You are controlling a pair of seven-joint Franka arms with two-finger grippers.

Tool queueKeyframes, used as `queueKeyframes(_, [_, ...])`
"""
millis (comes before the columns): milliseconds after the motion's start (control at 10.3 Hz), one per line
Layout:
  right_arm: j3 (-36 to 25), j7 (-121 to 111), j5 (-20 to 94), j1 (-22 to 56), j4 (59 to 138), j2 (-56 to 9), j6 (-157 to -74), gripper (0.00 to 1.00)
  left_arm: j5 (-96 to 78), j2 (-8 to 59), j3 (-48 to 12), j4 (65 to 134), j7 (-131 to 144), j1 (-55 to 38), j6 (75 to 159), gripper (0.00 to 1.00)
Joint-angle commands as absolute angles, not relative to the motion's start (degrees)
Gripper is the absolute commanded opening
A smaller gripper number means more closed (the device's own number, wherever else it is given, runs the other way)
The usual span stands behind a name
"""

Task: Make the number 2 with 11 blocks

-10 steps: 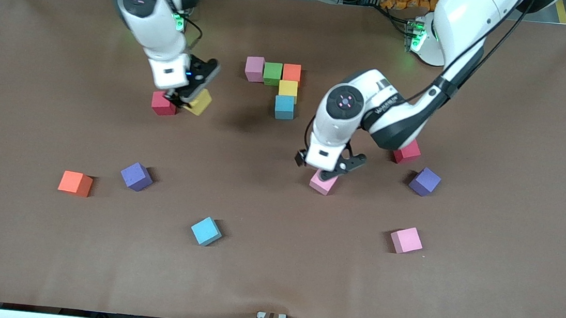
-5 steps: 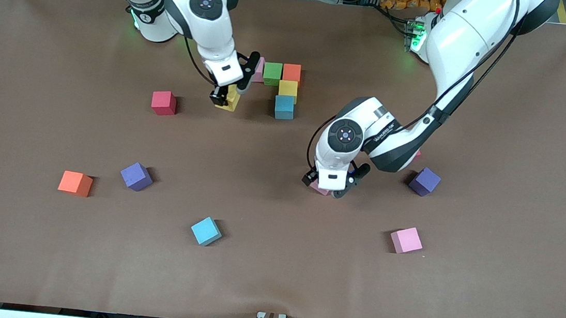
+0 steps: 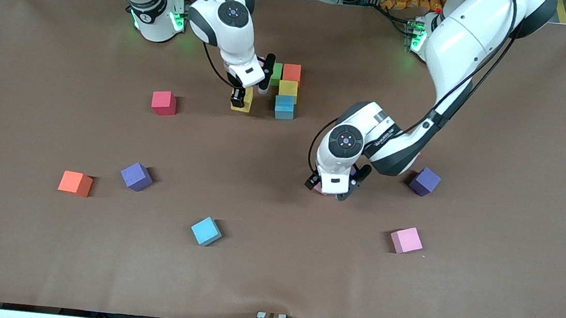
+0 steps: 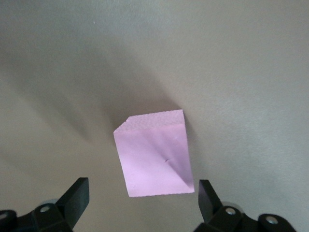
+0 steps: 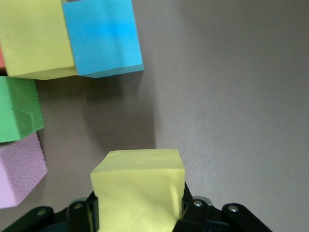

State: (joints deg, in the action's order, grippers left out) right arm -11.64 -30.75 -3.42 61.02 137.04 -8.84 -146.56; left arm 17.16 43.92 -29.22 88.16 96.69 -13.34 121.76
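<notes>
Where arm hides it, pink block unobstructed

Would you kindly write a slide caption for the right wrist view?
Right gripper shut on a yellow cube, beside the light blue cube of the partly built number 2.

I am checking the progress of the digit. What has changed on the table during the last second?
The right claw, shut on a yellow block, carried it from beside the red cube toward the left arm's end, to beside the started digit. The left claw, open, came down above a pink block without closing. The loose blocks on the table stayed where they were.
</notes>
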Motion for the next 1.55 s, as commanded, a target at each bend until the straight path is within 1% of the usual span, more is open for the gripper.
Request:
queueKeyframes(0, [-10.3,-30.5,-2.7,61.5,136.0,-11.7,-148.6,0.37,16.6,44.3,-27.2,87.3,97.6,-14.2,121.1,1.00])
queueKeyframes(290, [-8.5,-30.4,0.4,62.0,133.3,-14.8,-148.7,0.37,16.6,45.4,-25.4,87.6,98.7,-14.2,121.1,1.00])
queueKeyframes(580, [-8.4,-30.4,2.4,63.4,129.6,-18.5,-148.6,0.37,16.6,45.8,-24.9,87.6,100.2,-14.2,121.1,1.00])
queueKeyframes(1450, [-8.4,-30.0,2.4,65.4,127.9,-21.4,-148.6,0.37,16.6,45.5,-24.9,87.5,100.5,-14.0,121.1,1.00])
